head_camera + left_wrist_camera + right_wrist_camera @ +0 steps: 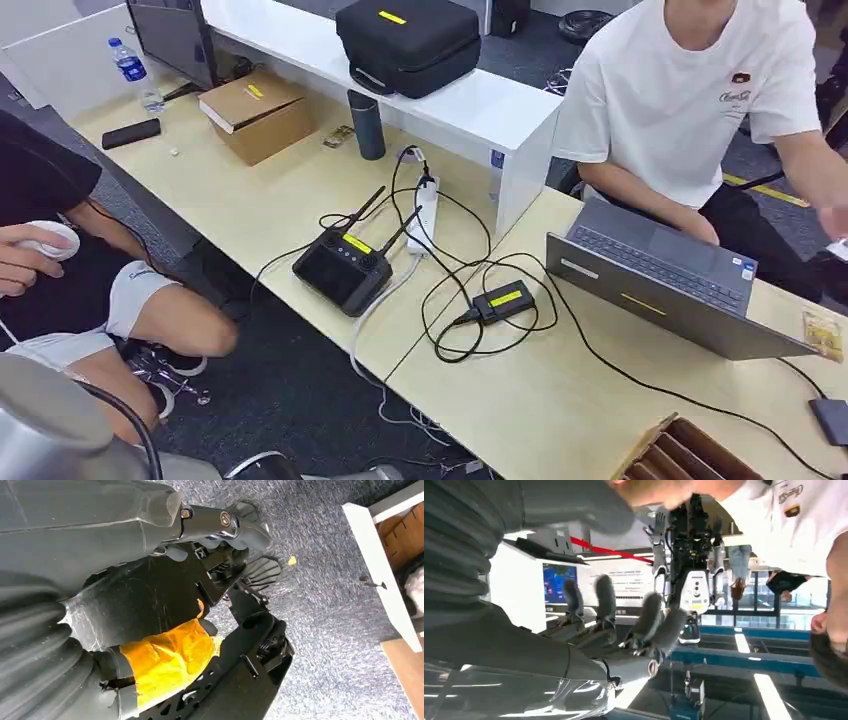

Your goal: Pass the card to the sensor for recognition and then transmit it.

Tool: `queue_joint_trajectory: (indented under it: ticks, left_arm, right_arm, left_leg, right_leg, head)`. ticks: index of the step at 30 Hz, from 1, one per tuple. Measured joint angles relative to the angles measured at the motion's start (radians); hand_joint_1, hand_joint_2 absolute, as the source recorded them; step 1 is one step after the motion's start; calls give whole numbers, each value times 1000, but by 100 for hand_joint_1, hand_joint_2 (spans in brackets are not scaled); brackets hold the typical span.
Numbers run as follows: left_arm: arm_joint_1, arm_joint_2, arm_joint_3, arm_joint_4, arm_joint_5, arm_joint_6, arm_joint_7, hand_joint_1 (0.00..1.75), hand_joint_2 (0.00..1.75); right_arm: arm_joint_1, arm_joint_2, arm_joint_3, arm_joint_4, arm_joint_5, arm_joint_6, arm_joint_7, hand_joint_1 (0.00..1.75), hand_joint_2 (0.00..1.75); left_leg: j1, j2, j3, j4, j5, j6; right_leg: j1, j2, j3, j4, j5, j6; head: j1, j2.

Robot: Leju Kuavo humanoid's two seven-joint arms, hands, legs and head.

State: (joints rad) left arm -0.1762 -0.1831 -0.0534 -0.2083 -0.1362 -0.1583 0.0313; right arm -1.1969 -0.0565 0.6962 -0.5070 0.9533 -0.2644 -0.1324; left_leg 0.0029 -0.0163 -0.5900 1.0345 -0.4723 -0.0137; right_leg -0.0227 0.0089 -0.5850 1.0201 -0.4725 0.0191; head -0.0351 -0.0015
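A: Where is there room on the desk?
B: The wood near its front edge is bare, between the small black box and the brown tray.
A: How many things?
B: One laptop, one black controller, one bottle, two people.
A: And the robot's hands?
B: The right hand is up in the air, fingers spread, holding nothing. The left hand hangs over grey carpet; nobody can tell its fingers, but the card is on the desk beside the laptop
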Motion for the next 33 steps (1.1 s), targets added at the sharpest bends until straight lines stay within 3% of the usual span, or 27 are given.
queue_joint_trajectory:
  ticks: [15,26,33]
  left_arm:
    - [1,6,0,0,27,21,-1,0,175]
    - [31,15,29,0,71,41,-28,0,175]
    - [62,27,59,0,91,53,-57,0,175]
  right_arm:
    - [86,-4,-30,-84,-107,-72,-74,0,175]
    - [410,-134,-134,-545,-185,-135,-86,0,175]
    - [726,-239,-228,-913,-213,-168,-108,0,175]
  left_leg:
    - [0,0,0,0,0,0]
    - [0,-1,-1,0,-1,0]
    - [0,-1,-2,0,-3,1]
  right_leg:
    - [0,0,0,0,0,0]
    - [0,-2,-1,-2,0,0]
    - [0,-3,-1,-2,-2,0]
  head:
    - [0,0]
    - [0,0]
    - [0,0]
